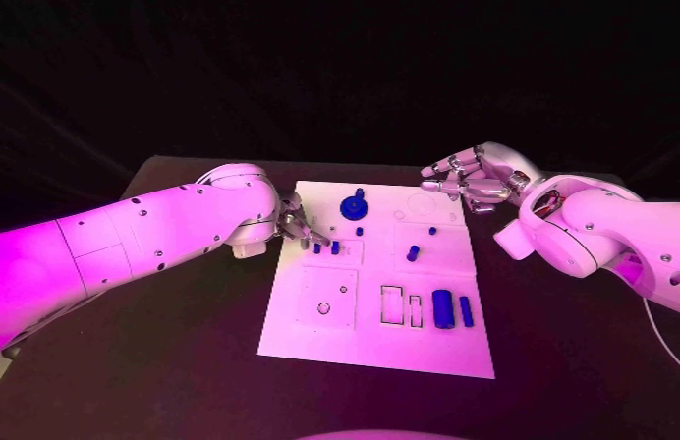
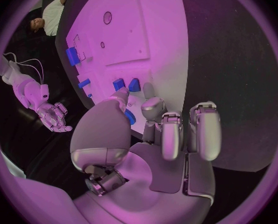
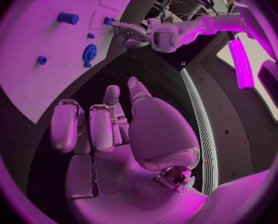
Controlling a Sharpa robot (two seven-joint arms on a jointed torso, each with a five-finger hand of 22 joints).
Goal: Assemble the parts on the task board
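Observation:
The white task board [image 1: 371,334] lies mid-table. A blue gear [image 1: 355,204] stands near its far edge, with small blue pegs [image 1: 413,253] further in. A blue cylinder [image 1: 443,308] and a thin bar [image 1: 467,310] lie at the near right. My left hand [image 1: 295,222] is at the board's left edge, beside two small blue pieces [image 1: 326,248]. In the left wrist view that hand [image 2: 158,134] holds nothing between thumb and a finger. My right hand [image 1: 471,178] hovers off the far right corner, fingers apart and holding nothing.
Empty slots [image 1: 393,304] and a round hole [image 1: 323,307] mark the board's near half. Black table [image 1: 170,361] surrounds the board on all sides. In the right wrist view the gear [image 3: 89,51] lies beyond my right hand [image 3: 114,134].

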